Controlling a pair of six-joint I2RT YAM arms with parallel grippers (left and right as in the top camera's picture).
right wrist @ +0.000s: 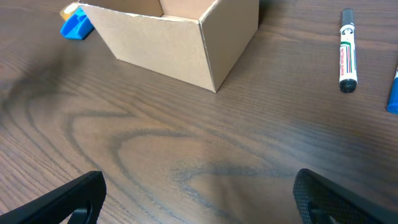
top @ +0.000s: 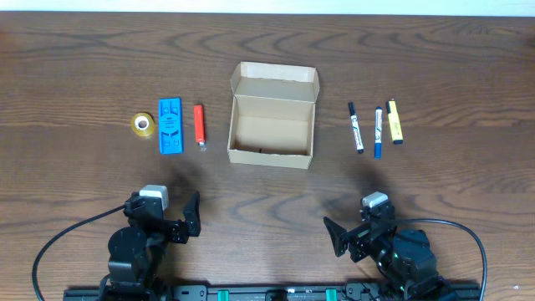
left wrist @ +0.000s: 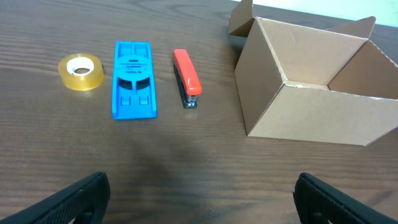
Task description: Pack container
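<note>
The container (top: 276, 84) is a tan cardboard box standing open at the table's centre, with its flap lid tilted back. It also shows in the left wrist view (left wrist: 311, 118) and the right wrist view (right wrist: 161, 40). Right of it lie a black marker (top: 355, 127) (right wrist: 347, 50), a blue marker (top: 378, 131) (right wrist: 393, 93) and a yellow highlighter (top: 394, 122). My left gripper (top: 165, 211) (left wrist: 199, 199) is open and empty near the front edge, well short of the box. My right gripper (top: 365, 226) (right wrist: 199, 193) is open and empty at the front right.
Left of the box lie a roll of yellow tape (top: 144, 124) (left wrist: 81, 71), a flat blue plastic piece (top: 170, 126) (left wrist: 133, 79) and a small red stapler (top: 200, 124) (left wrist: 186, 78). Bare wood lies between the grippers and the row of objects.
</note>
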